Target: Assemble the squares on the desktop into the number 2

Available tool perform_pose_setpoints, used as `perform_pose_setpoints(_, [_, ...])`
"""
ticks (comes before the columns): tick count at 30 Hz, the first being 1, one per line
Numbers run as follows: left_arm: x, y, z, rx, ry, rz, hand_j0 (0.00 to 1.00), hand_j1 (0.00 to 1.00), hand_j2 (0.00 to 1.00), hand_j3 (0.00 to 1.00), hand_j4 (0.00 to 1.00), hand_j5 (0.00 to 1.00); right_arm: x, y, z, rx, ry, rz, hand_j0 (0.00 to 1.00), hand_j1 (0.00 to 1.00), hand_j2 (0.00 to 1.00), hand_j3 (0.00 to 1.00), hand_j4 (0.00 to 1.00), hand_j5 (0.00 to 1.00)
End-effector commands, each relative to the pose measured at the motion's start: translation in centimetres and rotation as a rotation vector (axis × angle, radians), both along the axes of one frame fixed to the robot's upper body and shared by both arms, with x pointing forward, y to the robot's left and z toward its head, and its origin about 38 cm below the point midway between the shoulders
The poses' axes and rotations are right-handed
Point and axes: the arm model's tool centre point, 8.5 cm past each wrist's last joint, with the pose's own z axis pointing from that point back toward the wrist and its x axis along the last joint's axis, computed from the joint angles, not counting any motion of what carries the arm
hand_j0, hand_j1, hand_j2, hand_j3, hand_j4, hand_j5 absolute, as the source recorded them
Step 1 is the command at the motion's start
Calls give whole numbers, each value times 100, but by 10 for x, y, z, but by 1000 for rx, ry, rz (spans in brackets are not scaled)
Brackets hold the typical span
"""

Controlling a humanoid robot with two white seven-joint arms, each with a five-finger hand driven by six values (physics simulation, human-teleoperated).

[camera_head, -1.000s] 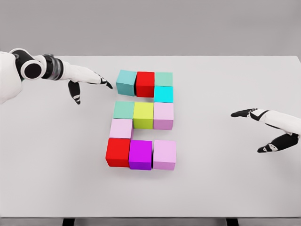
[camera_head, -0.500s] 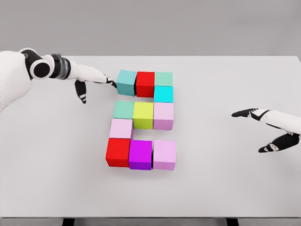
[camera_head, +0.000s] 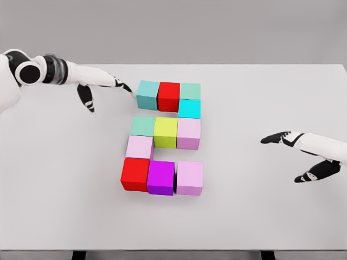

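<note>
Coloured cubes form a 2 shape on the white table [camera_head: 260,92]. The top row is a teal cube [camera_head: 147,94], a red cube [camera_head: 168,96] and a pale green cube [camera_head: 190,90], with a cyan cube [camera_head: 189,108] under its right end. The middle row holds a green cube [camera_head: 142,125], a yellow-green cube [camera_head: 165,132] and a pink cube [camera_head: 188,133]. A pale pink cube [camera_head: 140,147] links down to the bottom row: red [camera_head: 135,174], purple [camera_head: 161,177], pink [camera_head: 190,177]. My left hand [camera_head: 111,86] is open, its fingertips just left of the teal cube. My right hand [camera_head: 295,154] is open at the right, well away from the cubes.
The table's far edge runs along the top and its front edge along the bottom. Bare white surface lies on both sides of the cube figure.
My left hand has lifted slightly and stays at the teal cube's left side. My right hand has drifted a little left and down. The cubes have barely moved.
</note>
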Motion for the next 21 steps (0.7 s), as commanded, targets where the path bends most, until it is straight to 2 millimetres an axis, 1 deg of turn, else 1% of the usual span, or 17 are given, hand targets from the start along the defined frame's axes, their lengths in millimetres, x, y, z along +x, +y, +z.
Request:
perform_pose_setpoints(1, [1,39,37,-85,-77,53,100,100,100,100,100,100,-2,6,6,-29,-15,32,100,100,100,100,100,100])
perform_pose_setpoints(2, [-3,62,42,-132,-88,103,100,100,100,100,100,100,-4,6,4,-45,-11,35,100,100,100,100,100,100])
perform_pose_setpoints(3, [-6,79,45,-175,-96,144,100,100,100,100,100,100,-4,6,4,-47,-11,36,100,100,100,100,100,100])
perform_pose_setpoints(4, [-14,103,46,-244,-108,202,100,100,100,100,100,100,-4,6,4,-48,-11,36,100,100,100,100,100,100])
perform_pose_setpoints(5, [-20,119,43,-291,-108,242,100,100,100,100,100,100,-4,6,4,-48,-11,36,100,100,100,100,100,100])
perform_pose_setpoints(7, [-36,145,24,-410,-88,322,100,100,100,100,100,100,-6,7,2,-55,-10,41,100,100,100,100,100,100])
perform_pose_setpoints(8, [-55,150,8,-489,-62,326,100,100,100,100,100,100,-6,8,2,-61,-13,46,100,100,100,100,100,100])
perform_pose_setpoints(10, [-74,150,3,-574,-49,309,100,100,100,100,100,100,-9,14,-1,-80,-12,71,100,100,100,100,100,100])
perform_pose_setpoints(11, [-78,149,-2,-604,-39,313,100,100,100,100,100,100,-11,18,-1,-98,-21,87,100,100,100,100,100,100])
perform_pose_setpoints(12, [-83,151,-10,-621,-19,324,100,100,100,100,100,100,-11,19,-1,-107,-25,92,100,100,100,100,100,100])
perform_pose_setpoints(13, [-86,153,-14,-630,-11,332,100,100,100,100,100,100,-11,20,-1,-108,-25,96,100,100,100,100,100,100])
perform_pose_setpoints(15, [-95,162,-32,-649,16,373,100,100,100,100,100,100,-13,23,-1,-107,-24,107,100,100,100,100,100,100])
perform_pose_setpoints(16, [-104,169,-41,-665,25,399,100,100,100,100,100,100,-14,26,-1,-107,-26,117,100,100,100,100,100,100])
perform_pose_setpoints(20, [-106,170,-43,-671,24,404,100,100,100,100,100,100,-17,32,-4,-139,-32,145,100,100,100,100,100,100])
perform_pose_setpoints(21, [-106,170,-43,-666,25,403,100,100,100,100,100,100,-19,36,-6,-170,-40,165,100,100,100,100,100,100])
